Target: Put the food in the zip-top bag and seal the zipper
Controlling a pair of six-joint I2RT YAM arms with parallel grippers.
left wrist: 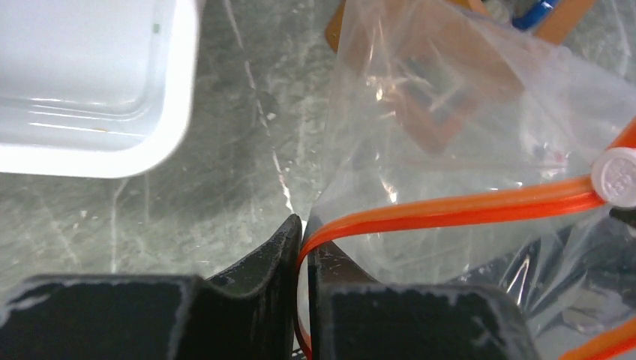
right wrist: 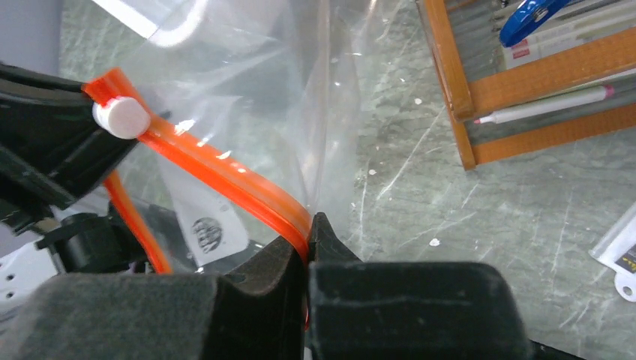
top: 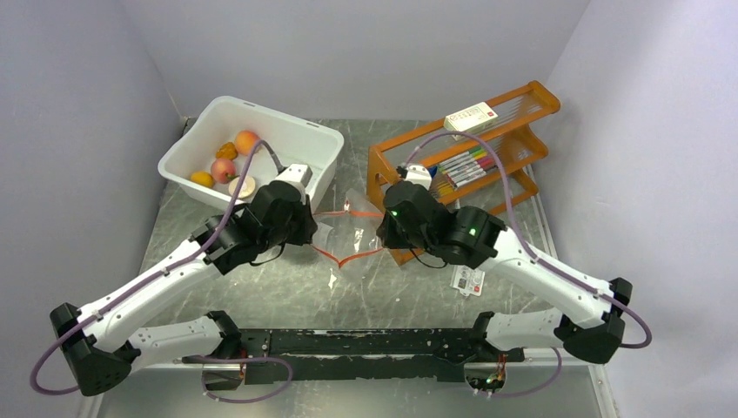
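The clear zip-top bag [top: 352, 237] hangs between my two grippers above the table's middle, its mouth held apart. Its orange-red zipper [top: 348, 259] sags in a V between them. My left gripper [left wrist: 304, 234] is shut on the zipper's strip [left wrist: 450, 210] at one end, with the white slider [left wrist: 616, 174] further along the strip. My right gripper [right wrist: 308, 229] is shut on the strip [right wrist: 225, 178] at the other end, and the bag's white label [right wrist: 202, 217] shows through the plastic. The food [top: 228, 164], several orange, peach and reddish toy fruits, lies in the white tub [top: 305, 144].
An orange wooden rack [top: 487, 144] with coloured markers and a white box on top stands at the back right. A small white tag [top: 468, 280] lies on the table by my right arm. Grey walls close in on both sides.
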